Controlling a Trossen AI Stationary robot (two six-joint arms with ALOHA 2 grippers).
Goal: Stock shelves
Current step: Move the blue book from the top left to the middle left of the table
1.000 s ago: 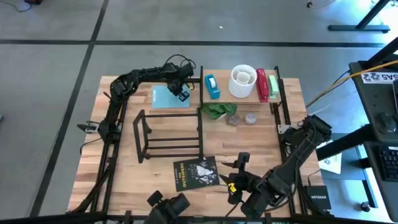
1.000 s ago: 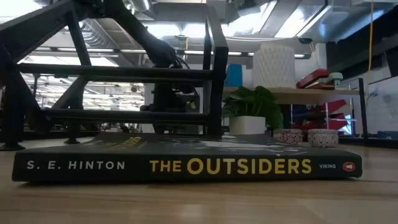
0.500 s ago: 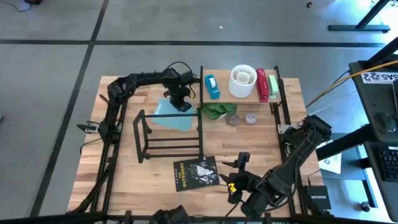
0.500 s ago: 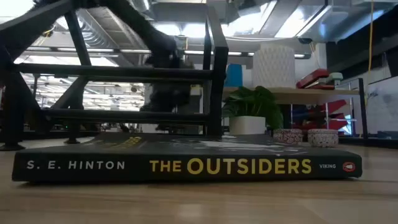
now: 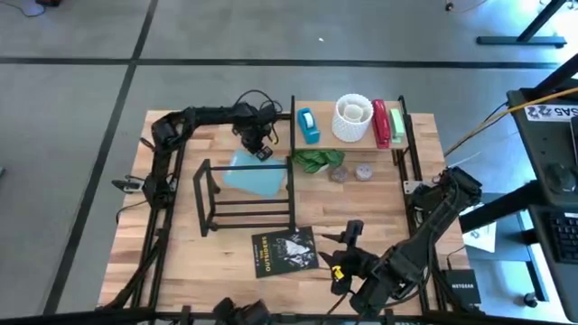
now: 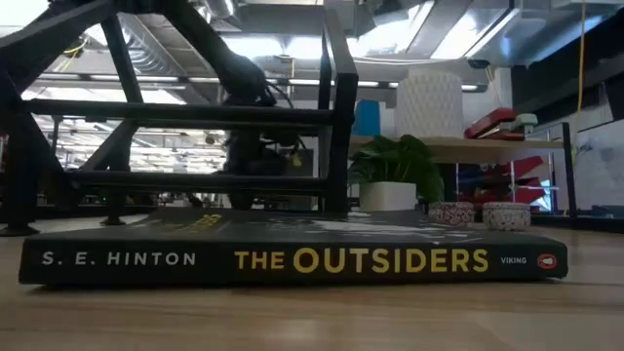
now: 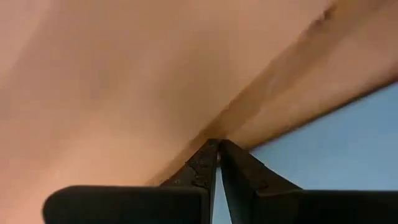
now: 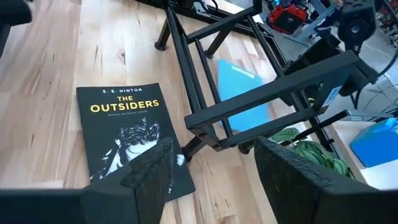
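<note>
A thin light-blue book (image 5: 256,172) lies flat on the table, partly under the far side of the small black rack (image 5: 244,195), with my left gripper (image 5: 256,144) shut at its far edge. The right wrist view shows the blue book (image 8: 241,93) through the rack's bars (image 8: 261,93). The wood shelf board (image 5: 348,137) at the far right carries a blue tape dispenser, a white vase (image 5: 353,117) and a red stapler. A black book, "The Outsiders" (image 5: 284,252), lies flat on the table. My right gripper (image 8: 217,180) stands open just right of it, holding nothing. My left gripper pushes at the blue book's far edge (image 7: 249,149) with its two closed fingers (image 7: 200,167), coming from above and the far side. The book reaches from the fingers in under the rack.
A small potted plant (image 5: 315,162) and two round tins (image 5: 352,172) sit on the table in front of the shelf board. The table's near left part (image 5: 181,257) is bare wood. A desk with a keyboard stands beyond the right edge.
My left gripper has moved toward the near edge with the blue book. The book lay flat on the table beyond the rack; now it is still flat but nearer, and reaches under the rack's far bar.
</note>
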